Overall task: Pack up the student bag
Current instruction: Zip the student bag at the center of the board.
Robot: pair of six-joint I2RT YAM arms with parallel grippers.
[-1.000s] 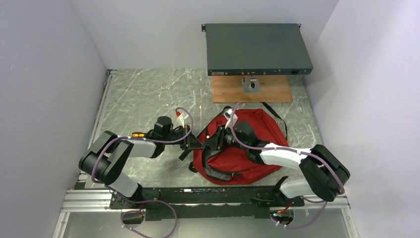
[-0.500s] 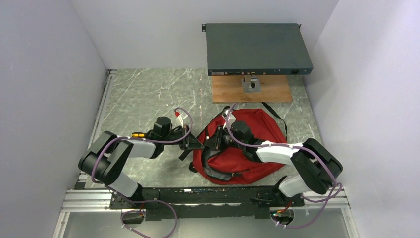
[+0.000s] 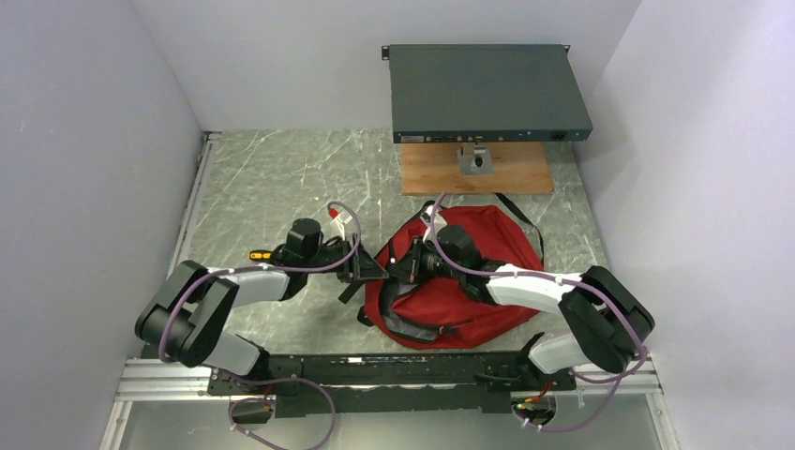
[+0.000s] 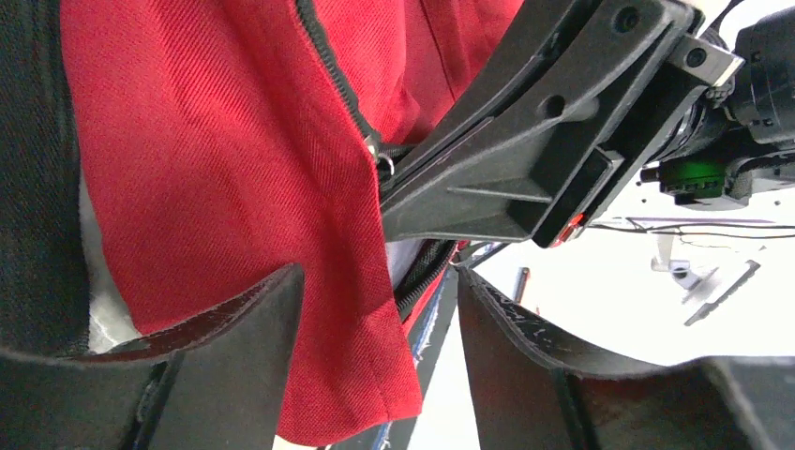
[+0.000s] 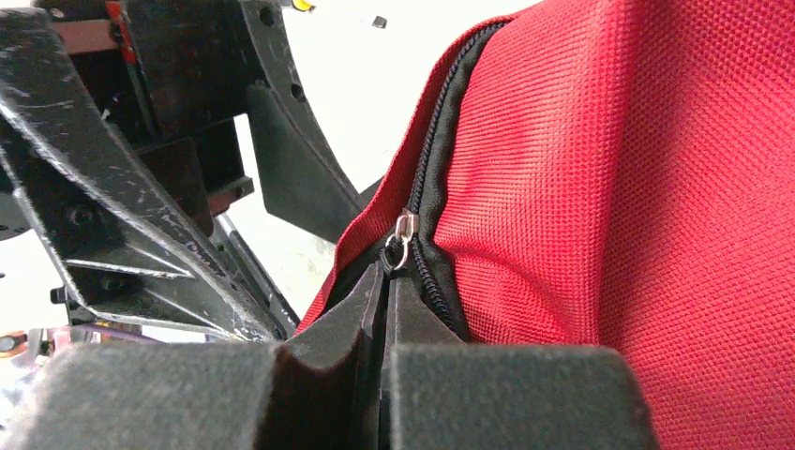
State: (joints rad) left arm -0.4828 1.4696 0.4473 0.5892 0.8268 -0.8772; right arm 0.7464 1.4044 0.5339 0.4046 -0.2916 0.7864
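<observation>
The student bag (image 3: 487, 272), dark red with black zipper trim, lies on the table between my two arms. My right gripper (image 3: 400, 271) is shut on the bag's zipper pull; its small metal ring (image 5: 401, 246) shows just past the closed fingertips (image 5: 375, 291). My left gripper (image 3: 368, 270) faces it at the bag's left edge and stands open. A flap of the bag's red fabric (image 4: 309, 309) hangs loose between the left fingers (image 4: 234, 328), unpinched. The zipper (image 4: 328, 66) runs up the fabric to the right gripper's fingers (image 4: 487, 159).
A dark flat rack unit (image 3: 487, 92) rests on a wooden board (image 3: 473, 171) at the back. Black straps (image 3: 521, 214) trail from the bag's far side. White walls close in left, right and behind; a metal rail (image 3: 375, 370) runs along the near edge.
My left gripper has opened and let go of the bag's fabric. My right gripper has closed fully on the zipper pull. The left arm's elbow has shifted slightly left.
</observation>
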